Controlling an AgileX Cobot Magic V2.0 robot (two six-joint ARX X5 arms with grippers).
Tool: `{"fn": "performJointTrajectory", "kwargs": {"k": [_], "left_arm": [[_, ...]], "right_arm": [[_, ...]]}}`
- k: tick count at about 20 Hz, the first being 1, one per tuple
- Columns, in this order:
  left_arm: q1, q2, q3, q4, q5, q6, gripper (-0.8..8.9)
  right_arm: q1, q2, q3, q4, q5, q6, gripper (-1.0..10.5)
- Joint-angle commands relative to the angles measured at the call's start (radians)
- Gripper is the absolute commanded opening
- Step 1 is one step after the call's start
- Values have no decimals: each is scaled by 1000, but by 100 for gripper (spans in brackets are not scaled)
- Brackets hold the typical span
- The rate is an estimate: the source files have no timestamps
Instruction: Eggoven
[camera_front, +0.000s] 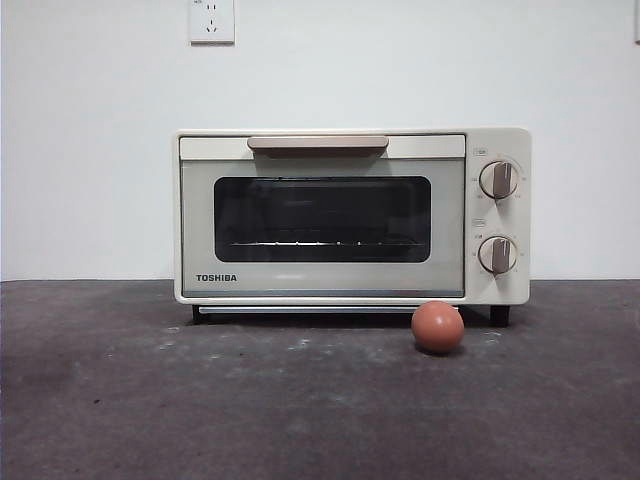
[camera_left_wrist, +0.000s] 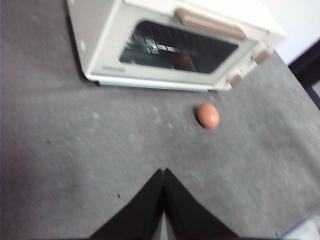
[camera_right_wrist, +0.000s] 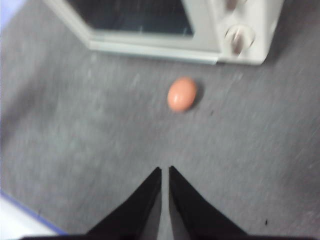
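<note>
— Where's the oven (camera_front: 350, 215)?
— Toward the back of the gray tabletop (camera_front: 200, 400), door closed, only a wire rack visible inside.
— The egg (camera_front: 437, 326)?
— On the tabletop, just before the oven's knob end.
— The tools?
— Left tool (camera_left_wrist: 164, 172) and right tool (camera_right_wrist: 165, 170) hover pinched together, holding nothing.

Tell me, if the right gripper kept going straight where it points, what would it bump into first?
Probably the egg. The right gripper aims across bare table toward it, slightly to one side, so it might just brush it. Behind the egg stands the oven.

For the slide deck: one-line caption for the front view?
Egg on the gray table before the closed TOSHIBA toaster oven, below its knobs.
</note>
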Motion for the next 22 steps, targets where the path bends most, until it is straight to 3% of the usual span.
{"fn": "performJointTrajectory", "kwargs": {"k": [1,6,9,10,15,19,22], "left_arm": [[-1,28,28,-33,10,64,7],[-10,38,30,-54,10,72,7],[-12,38,31,-54,10,71,7],[-12,38,31,-53,10,71,7],[-12,38,31,-53,16,71,7],[-12,38,31,-53,16,71,7],[-12,38,31,-52,16,71,7]], "right_arm": [[27,19,19,-8,-2,-56,5],[55,33,19,-3,-2,-57,33],[56,33,20,10,-1,-47,349],[56,34,19,10,-1,-37,373],[56,81,20,43,2,-13,373],[101,183,20,145,6,57,373],[183,287,20,251,89,106,373]]}}
